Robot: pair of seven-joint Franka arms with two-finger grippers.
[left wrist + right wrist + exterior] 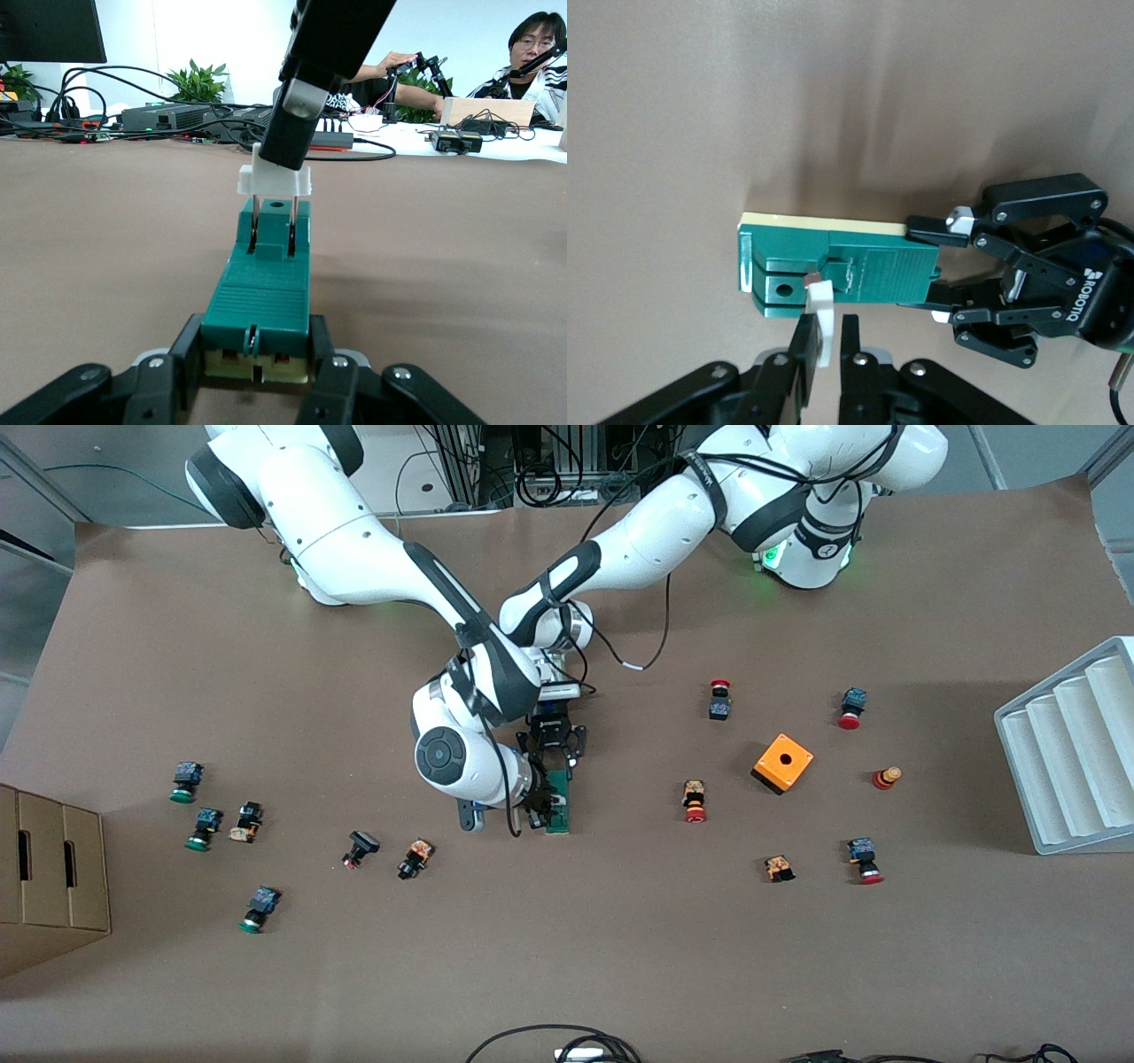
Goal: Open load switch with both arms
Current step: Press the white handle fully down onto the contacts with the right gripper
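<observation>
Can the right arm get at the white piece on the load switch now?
Yes, it seems so: the right pincer is part open around the white piece, while the left pincer clamps the load switch by its end, out of the way.

Much of the grip hides under the arms

From the high front camera the left gripper is partly covered by its own wrist, and part of the load switch (558, 802) with it. The left gripper (257, 363) is cut off by the left wrist picture's edge. The push-buttons (204, 828) scattered about are too small to tell their details.
</observation>
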